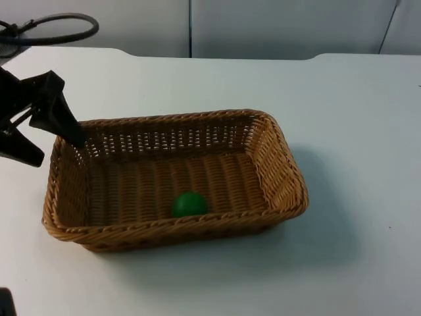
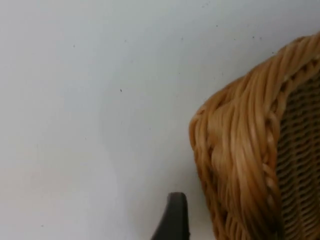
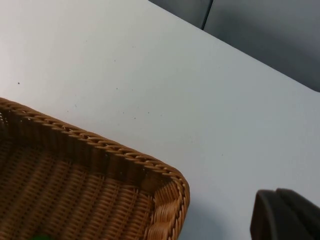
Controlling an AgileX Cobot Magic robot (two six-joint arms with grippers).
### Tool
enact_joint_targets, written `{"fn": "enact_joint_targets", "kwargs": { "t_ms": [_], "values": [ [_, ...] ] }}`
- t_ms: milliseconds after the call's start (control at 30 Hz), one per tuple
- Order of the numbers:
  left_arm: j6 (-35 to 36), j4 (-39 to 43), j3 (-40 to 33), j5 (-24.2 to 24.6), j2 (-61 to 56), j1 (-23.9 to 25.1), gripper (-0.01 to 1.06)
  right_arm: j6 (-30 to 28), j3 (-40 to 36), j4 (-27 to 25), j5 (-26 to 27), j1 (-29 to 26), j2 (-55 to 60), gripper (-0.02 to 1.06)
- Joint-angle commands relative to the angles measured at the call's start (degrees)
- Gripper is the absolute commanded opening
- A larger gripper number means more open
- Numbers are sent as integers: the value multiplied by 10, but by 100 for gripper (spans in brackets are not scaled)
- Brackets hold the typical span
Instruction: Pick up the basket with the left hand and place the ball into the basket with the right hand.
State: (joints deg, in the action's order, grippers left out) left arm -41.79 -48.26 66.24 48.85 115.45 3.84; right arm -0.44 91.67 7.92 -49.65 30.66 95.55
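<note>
A woven tan basket point(image 1: 288, 158) sits on the white table, and a green ball point(image 1: 189, 204) lies inside it near the front wall. My left gripper point(image 1: 56, 150) is open at the basket's back left corner. One finger rests against the rim corner; the other is outside, over the table. In the left wrist view the basket's corner point(image 2: 240, 150) stands beside a black fingertip point(image 2: 172, 220) with bare table between them. The right wrist view looks down on the basket's far right corner point(image 3: 125, 155), and my right gripper point(image 3: 285, 215) hangs off to its side over the table.
White table point(image 1: 355, 131) spreads wide to the right of and in front of the basket. The grey partition wall point(image 1: 263, 26) closes the back. A small dark object point(image 1: 5, 303) pokes in at the front left edge.
</note>
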Motion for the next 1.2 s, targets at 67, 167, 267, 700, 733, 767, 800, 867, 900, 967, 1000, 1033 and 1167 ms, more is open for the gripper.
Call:
{"fn": "enact_joint_targets", "kwargs": {
  "t_ms": [67,167,267,700,733,767,800,867,900,967,1000,1033,1167],
  "values": [
    [7,10,17,7,-2,0,73,0,4,-2,7,-2,-5,0],
    [55,59,58,39,-5,0,72,0,4,-2,7,-2,-5,0],
    [98,104,90,66,-12,0,71,0,4,-2,7,-2,-5,0],
    [151,191,183,189,-171,0,0,-13,4,-2,-14,-2,-5,0],
    [151,195,180,193,-200,0,0,-15,4,-2,-18,-2,-5,0],
    [151,196,172,193,-229,0,0,-15,4,-2,-21,-2,-6,0],
    [151,197,162,185,-267,0,0,-16,4,-2,-21,-2,-7,0],
    [152,200,147,176,-307,0,0,-17,4,-2,-21,-2,-10,0],
    [152,200,128,170,-349,0,0,-22,4,-3,-20,-2,-12,0],
    [152,200,86,157,-433,0,0,-27,4,-4,-14,-2,-18,0],
    [154,200,57,153,-482,0,0,-27,4,-6,-12,-2,-22,0],
    [154,200,57,153,-482,0,0,-27,4,-6,-12,-2,-22,0],
    [154,197,-84,138,-679,0,0,-30,4,-7,-5,-2,-38,0]
  ]
}}
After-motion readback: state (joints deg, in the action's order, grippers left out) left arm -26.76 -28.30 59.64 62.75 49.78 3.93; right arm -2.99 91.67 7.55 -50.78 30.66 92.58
